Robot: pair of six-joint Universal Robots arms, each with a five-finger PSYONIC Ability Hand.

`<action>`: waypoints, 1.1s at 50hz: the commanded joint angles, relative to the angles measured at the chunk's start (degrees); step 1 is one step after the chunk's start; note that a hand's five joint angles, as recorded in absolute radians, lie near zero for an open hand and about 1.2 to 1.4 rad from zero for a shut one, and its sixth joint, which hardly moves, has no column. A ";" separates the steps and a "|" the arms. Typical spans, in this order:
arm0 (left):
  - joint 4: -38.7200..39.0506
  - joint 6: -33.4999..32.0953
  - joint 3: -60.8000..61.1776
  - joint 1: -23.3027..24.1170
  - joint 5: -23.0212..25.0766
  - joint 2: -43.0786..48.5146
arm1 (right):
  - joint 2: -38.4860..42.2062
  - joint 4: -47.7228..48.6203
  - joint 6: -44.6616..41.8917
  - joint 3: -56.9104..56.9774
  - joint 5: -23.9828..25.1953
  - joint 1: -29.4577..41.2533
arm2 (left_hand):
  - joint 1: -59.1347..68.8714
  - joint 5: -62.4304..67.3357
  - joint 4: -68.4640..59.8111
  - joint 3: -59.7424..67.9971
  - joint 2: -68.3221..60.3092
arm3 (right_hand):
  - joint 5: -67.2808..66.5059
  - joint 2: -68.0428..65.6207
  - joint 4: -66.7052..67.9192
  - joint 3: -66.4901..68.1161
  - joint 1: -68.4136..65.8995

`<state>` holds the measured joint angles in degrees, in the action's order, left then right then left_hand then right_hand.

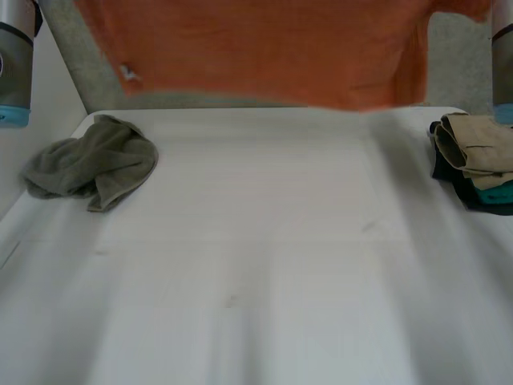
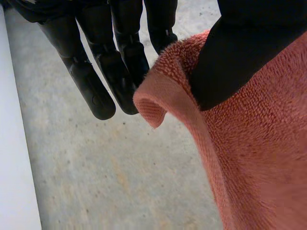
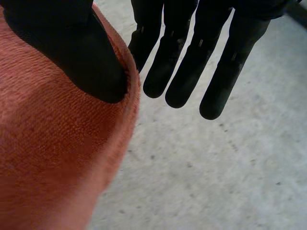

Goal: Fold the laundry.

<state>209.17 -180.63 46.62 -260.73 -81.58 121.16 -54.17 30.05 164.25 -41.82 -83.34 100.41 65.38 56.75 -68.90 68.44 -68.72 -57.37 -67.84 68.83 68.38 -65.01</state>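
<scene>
The orange towel (image 1: 256,48) hangs at the far edge of the bench (image 1: 256,265). The left hand (image 2: 110,57) and the right hand (image 3: 192,62) each pinch its upper edge between thumb and straight fingers. I think both hands should bring it over the bench level and taut, so it lands flat.

The towel (image 1: 256,48) beyond the table (image 1: 256,281), crumpled cloth (image 1: 92,160) on its left, folded pile (image 1: 477,164) on its right.

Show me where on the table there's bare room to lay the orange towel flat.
The broad middle of the white table is bare, between the crumpled grey-green towel at its left and the stack of folded tan and dark clothes at its right. Those two sides are crowded; the orange terry towel hangs above the far edge.
</scene>
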 commanded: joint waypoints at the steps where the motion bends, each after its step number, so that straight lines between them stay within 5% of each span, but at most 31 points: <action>1: -1.66 -0.60 9.88 -1.01 -0.60 -1.28 | 4.06 -7.45 -0.24 -0.72 2.57 -1.79 | 14.62 13.25 -11.10 11.56 -11.28 | -12.63 -12.16 11.17 11.62 -14.99; 15: -0.43 -7.98 37.55 -1.45 3.62 -0.14 | 7.84 -18.96 -6.65 -20.92 17.15 -5.39 | 14.62 13.25 -11.10 11.56 -11.28 | -12.63 -12.16 11.17 11.62 -14.99; 21: 1.50 -9.04 41.97 -3.03 3.09 -0.93 | 10.66 -22.39 -6.84 -21.99 16.19 -7.94 | 14.62 13.25 -11.10 11.56 -11.28 | -12.63 -12.16 11.17 11.62 -14.99; 29: 1.86 -8.51 43.03 -4.26 3.18 -2.86 | 14.96 -27.40 -1.57 -18.66 15.67 -10.40 | 14.62 13.25 -11.10 11.56 -11.28 | 15.97 16.44 -17.43 -16.98 13.60; 37: 0.19 -7.99 42.59 -4.44 3.09 -4.18 | 17.08 -33.64 0.37 -15.23 14.00 -11.72 | 14.62 13.25 -11.10 11.56 -11.28 | 19.86 20.33 -21.32 -20.87 17.49; 43: -2.10 -8.25 42.85 -4.44 3.00 -4.71 | 16.72 -34.27 -0.15 -15.58 13.56 -11.90 | 14.62 13.25 -11.10 11.56 -11.28 | 11.66 12.13 -13.12 -12.67 9.29; 45: -3.67 -8.34 43.20 -4.53 3.00 -5.06 | 16.55 -33.91 -0.85 -16.01 13.21 -11.99 | 14.62 13.25 -11.10 11.56 -11.28 | -12.45 -11.98 10.99 11.44 -14.81; 55: -18.94 -14.20 49.87 -6.90 4.49 -12.60 | 4.09 -33.91 -14.10 -27.07 14.87 -15.41 | 14.62 13.25 -11.10 11.56 -11.28 | -12.63 -12.16 11.17 11.62 -14.99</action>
<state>199.98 -189.94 92.18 -266.09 -78.33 113.68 -41.76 -3.84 159.01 -61.54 -70.47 87.21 65.38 56.75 -68.90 68.45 -68.73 -56.72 -67.95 68.64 68.22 -65.07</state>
